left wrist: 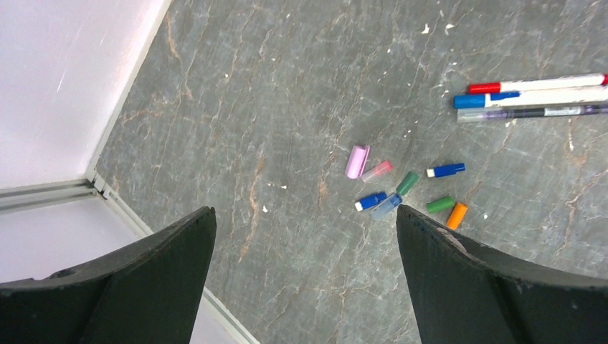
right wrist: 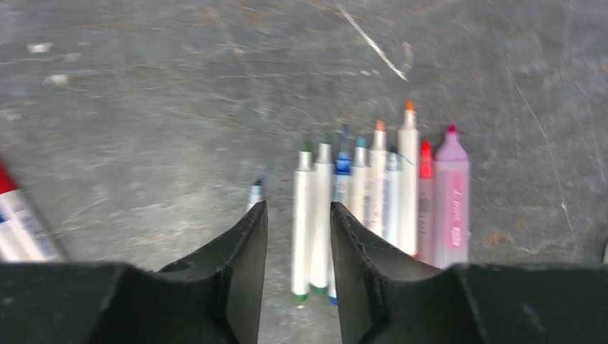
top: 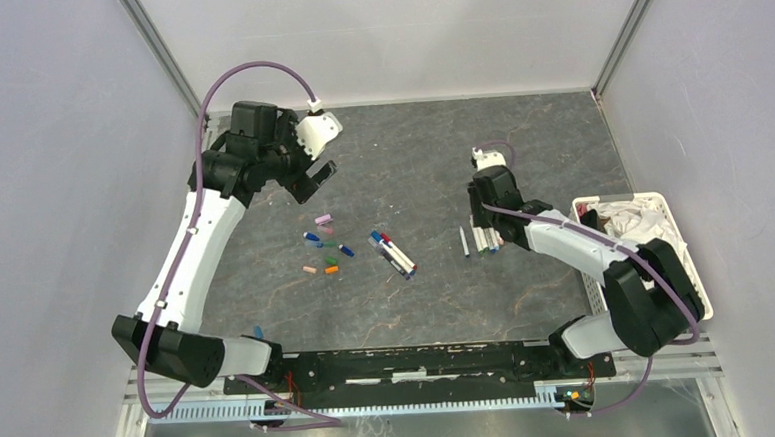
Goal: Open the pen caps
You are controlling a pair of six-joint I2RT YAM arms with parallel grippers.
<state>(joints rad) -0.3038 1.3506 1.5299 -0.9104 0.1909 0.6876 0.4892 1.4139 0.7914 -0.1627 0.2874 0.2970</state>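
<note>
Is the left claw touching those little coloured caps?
Apart. The top view shows bare table between the left claw and the caps.

Robot lab cell: plain enclosure walls (top: 51,176), grey tabletop (top: 410,157).

Your table (top: 410,147) is a dark grey, stone-patterned slab. Left of centre lies a loose cluster of pen caps (top: 325,247) in pink, blue, green and orange. Just to their right you have three capped pens (top: 393,253) side by side. Further right lies a tight row of uncapped pens (top: 487,239), with a single pen (top: 464,242) just beside it. A white basket (top: 623,198) sits at the right edge.
</note>
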